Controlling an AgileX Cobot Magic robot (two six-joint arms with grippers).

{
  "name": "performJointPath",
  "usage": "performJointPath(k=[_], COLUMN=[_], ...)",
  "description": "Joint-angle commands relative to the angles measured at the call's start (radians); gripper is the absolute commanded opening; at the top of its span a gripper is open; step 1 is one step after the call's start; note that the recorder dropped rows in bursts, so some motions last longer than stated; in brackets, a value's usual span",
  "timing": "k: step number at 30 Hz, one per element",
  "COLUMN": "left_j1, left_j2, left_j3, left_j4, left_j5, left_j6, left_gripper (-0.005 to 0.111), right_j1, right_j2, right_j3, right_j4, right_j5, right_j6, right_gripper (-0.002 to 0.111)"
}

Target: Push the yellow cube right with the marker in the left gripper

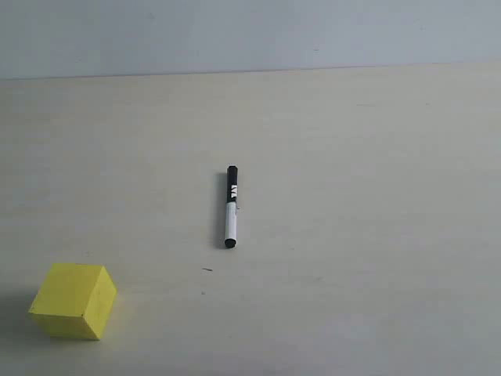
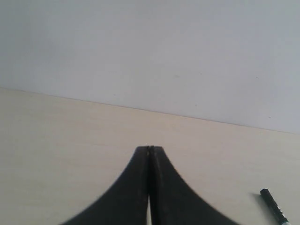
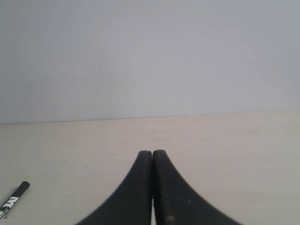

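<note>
The marker [image 1: 231, 206] lies loose on the table near the middle of the exterior view, black cap end pointing away, black tip toward the front. Its cap end also shows in the left wrist view [image 2: 273, 205] and in the right wrist view [image 3: 14, 200]. The yellow cube [image 1: 74, 301] sits at the front left of the table, well apart from the marker. My left gripper [image 2: 150, 149] is shut with nothing between its fingers, off to the side of the marker. My right gripper [image 3: 152, 153] is likewise shut and empty. Neither arm shows in the exterior view.
The pale wooden table [image 1: 352, 235] runs back to a plain grey wall [image 1: 250, 31]. Nothing else stands on it.
</note>
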Motion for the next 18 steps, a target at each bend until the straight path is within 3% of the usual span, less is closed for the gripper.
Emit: performJointPath(k=[1, 3, 5, 9, 13, 18], left_j1=[0.002, 0.002, 0.002, 0.002, 0.002, 0.002], left_j2=[-0.007, -0.007, -0.007, -0.007, -0.007, -0.007], left_j3=[0.000, 0.000, 0.000, 0.000, 0.000, 0.000], left_j4=[-0.004, 0.004, 0.038, 0.037, 0.037, 0.037], left_j5=[0.000, -0.017, -0.135, -0.262, -0.284, -0.445], left_j6=[-0.001, 0.031, 0.107, -0.169, -0.197, -0.213], left_gripper=[0.000, 0.000, 0.000, 0.000, 0.000, 0.000], right_j1=[0.001, 0.001, 0.001, 0.001, 0.001, 0.001], right_j2=[-0.005, -0.005, -0.005, -0.005, -0.005, -0.005], right_j3=[0.004, 0.004, 0.004, 0.004, 0.004, 0.004], right_j4=[-0.002, -0.002, -0.002, -0.002, -0.002, -0.002], right_j5=[-0.005, -0.005, -0.005, -0.005, -0.005, -0.005], right_j6=[-0.004, -0.004, -0.007, -0.005, -0.005, -0.005], right_gripper=[0.000, 0.000, 0.000, 0.000, 0.000, 0.000])
